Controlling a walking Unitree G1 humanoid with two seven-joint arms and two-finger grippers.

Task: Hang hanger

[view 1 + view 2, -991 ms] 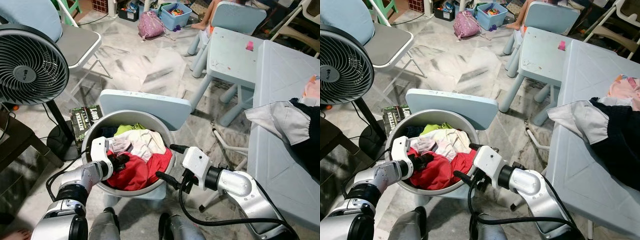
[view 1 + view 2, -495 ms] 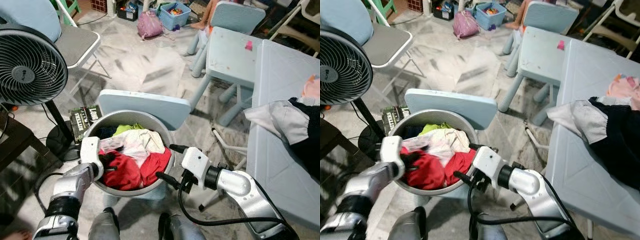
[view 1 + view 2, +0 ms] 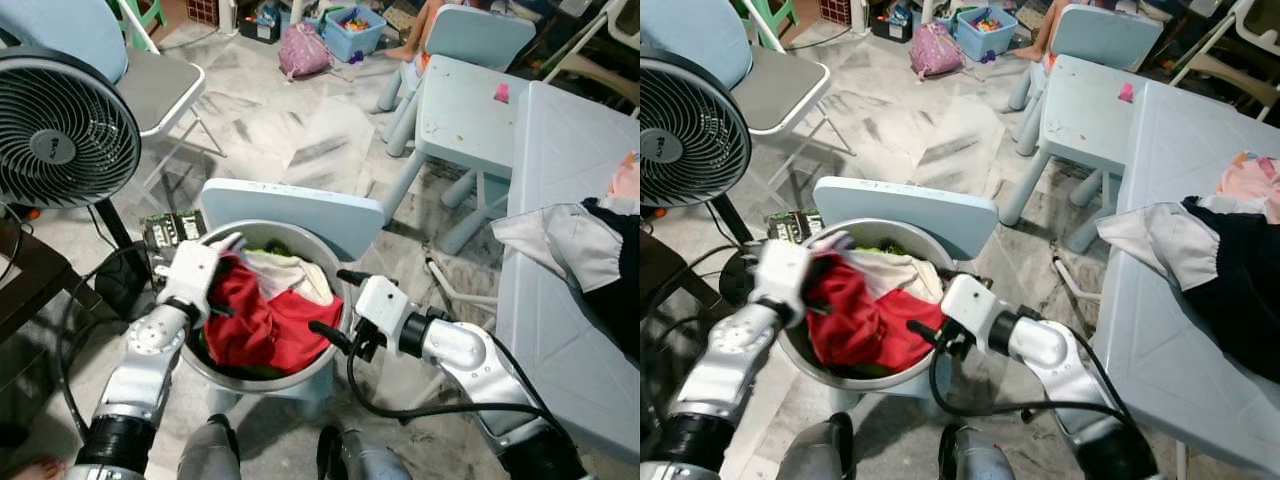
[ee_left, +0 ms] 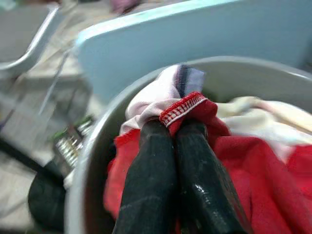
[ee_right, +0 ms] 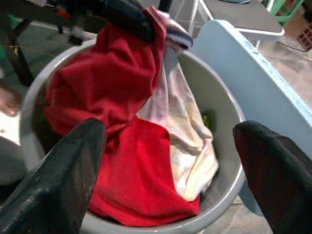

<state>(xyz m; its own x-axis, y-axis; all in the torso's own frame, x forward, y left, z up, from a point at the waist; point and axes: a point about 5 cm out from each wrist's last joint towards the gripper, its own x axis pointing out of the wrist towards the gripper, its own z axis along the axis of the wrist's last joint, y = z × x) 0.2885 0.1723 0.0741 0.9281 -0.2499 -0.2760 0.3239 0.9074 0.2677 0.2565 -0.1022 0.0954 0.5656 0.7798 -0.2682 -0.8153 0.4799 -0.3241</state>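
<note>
Left gripper (image 4: 178, 124) is raised over the basin's (image 3: 330, 362) left rim, fingers pinched tight on the red cloth (image 3: 262, 320), lifting its edge. Right gripper (image 3: 332, 303) reaches in low at the right rim, fingers spread wide, holding nothing.

Soft red cloth (image 3: 262, 325) with a ribbed, white-stitched hem is bunching, matt, between the left gripper's (image 4: 176, 127) glossy black fingers (image 4: 148, 170), at frame centre. Beneath it, cream cloth (image 5: 187, 146) is showing a thinner, faintly creased weave. The grey basin (image 5: 222, 105) holding both is looking like smooth plastic with a dull sheen. The pale blue chair back (image 3: 290, 208) above it is appearing smooth and matt. The floor (image 3: 290, 130), upper centre, is showing polished, veined stone.
</note>
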